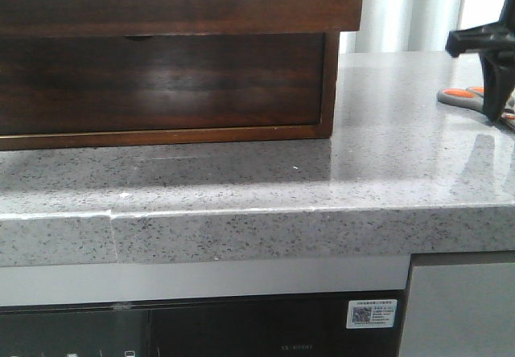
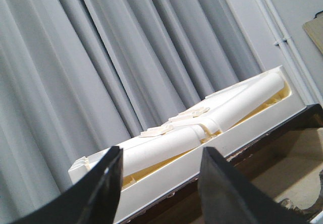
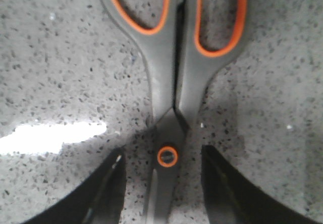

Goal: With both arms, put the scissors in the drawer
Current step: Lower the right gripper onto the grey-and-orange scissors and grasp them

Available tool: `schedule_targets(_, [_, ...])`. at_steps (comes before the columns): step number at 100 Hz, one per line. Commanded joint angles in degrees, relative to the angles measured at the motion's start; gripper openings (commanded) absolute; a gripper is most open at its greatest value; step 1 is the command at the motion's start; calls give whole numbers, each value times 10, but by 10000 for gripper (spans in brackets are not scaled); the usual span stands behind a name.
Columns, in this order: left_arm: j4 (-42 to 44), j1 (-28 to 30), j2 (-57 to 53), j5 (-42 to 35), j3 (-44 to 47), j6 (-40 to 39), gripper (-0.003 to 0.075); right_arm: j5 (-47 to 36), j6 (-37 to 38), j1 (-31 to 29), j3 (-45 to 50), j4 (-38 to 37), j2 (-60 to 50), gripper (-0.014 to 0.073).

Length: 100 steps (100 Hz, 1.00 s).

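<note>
The scissors [image 3: 174,82] lie flat on the speckled counter, with grey handles, orange-lined loops and an orange-ringed pivot. They also show at the right edge of the front view [image 1: 460,95]. My right gripper [image 3: 162,152] is open just above them, one finger on each side of the pivot and blades, not touching. In the front view it hangs at the far right [image 1: 494,104]. The drawer [image 1: 177,7] is the wide dark brown front with a white top strip. My left gripper [image 2: 162,153] is open and empty, beside the drawer's white rim [image 2: 252,129].
A lower dark wood front [image 1: 161,84] with a half-round notch sits under the drawer. The grey stone counter [image 1: 241,188] ends in a front edge. White rolls and clips [image 2: 202,128] lie inside the white tray. Grey curtains [image 2: 101,57] hang behind.
</note>
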Motion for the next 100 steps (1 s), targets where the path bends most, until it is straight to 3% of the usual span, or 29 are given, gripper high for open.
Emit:
schedule_targets(1, [-15,-4,3,-24,-16,-8,307,-24,0,-3,-19,-4,-24,262])
schedule_targets(49, [-15,-4,3,-25,-16,-8,307,-16,0,-3,-20,-4,10,254])
schedule_targets(56, [-15,-4,3,-25,-16,-8,307,-16,0,-3,-20,-4,11,197])
schedule_targets(76, [-15,-4,3,-25,-16,-8,307,-11,0,-3,-20,-4,10,-115])
schedule_targets(100, [-15,-4,3,-25,-16,-8,307,-9,0,-3,-20,-4,-6,-124])
